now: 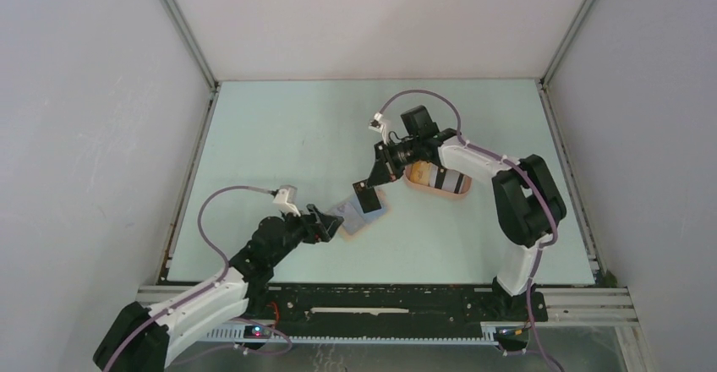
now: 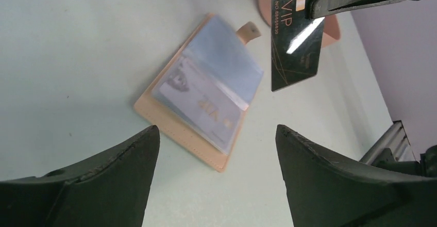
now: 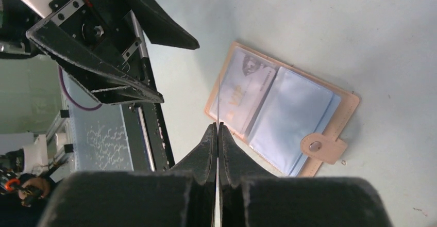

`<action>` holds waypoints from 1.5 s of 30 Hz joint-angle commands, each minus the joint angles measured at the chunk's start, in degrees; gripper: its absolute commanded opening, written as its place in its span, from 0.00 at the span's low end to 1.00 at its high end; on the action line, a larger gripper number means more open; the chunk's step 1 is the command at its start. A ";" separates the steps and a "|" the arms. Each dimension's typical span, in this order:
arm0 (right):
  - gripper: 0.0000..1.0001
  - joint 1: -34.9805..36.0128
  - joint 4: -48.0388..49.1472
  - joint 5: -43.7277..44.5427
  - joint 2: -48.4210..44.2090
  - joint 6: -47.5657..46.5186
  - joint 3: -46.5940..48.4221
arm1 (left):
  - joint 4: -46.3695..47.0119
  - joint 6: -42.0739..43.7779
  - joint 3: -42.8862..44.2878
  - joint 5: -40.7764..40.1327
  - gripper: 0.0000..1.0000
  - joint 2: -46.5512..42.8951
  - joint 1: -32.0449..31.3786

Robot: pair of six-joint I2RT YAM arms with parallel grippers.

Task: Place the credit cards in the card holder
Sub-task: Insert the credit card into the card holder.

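Card holder [image 1: 365,214] lies open on pale green table [image 1: 279,135] between white walls [image 1: 84,135].

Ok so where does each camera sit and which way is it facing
Top external: above and behind the robot, looking down on the table; left arm and right arm show.
Left wrist: on the left arm, facing out between its open fingers at the card holder and the right gripper's black card.
Right wrist: on the right arm, facing down past its shut fingers at the card holder; left gripper shows.
All share the card holder.

The card holder [image 1: 359,217] seems partly hidden overhead.
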 commanded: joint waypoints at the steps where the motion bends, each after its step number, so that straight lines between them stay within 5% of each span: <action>1: 0.00 0.85 6.00 1.04 2.44 6.89 1.39 | 5.02 -4.18 -1.73 -3.09 0.86 5.03 0.26; 7: 0.00 0.14 6.97 0.54 5.38 9.67 1.39 | 7.27 -7.76 1.02 -3.99 0.71 14.23 0.26; 27: 0.00 -2.76 5.44 1.48 11.79 11.74 1.40 | 6.17 -6.36 8.30 -3.83 0.46 31.26 0.26; 45: 0.00 -5.35 3.96 0.24 13.32 12.07 1.42 | -0.10 -0.19 15.67 -6.46 0.43 37.99 0.35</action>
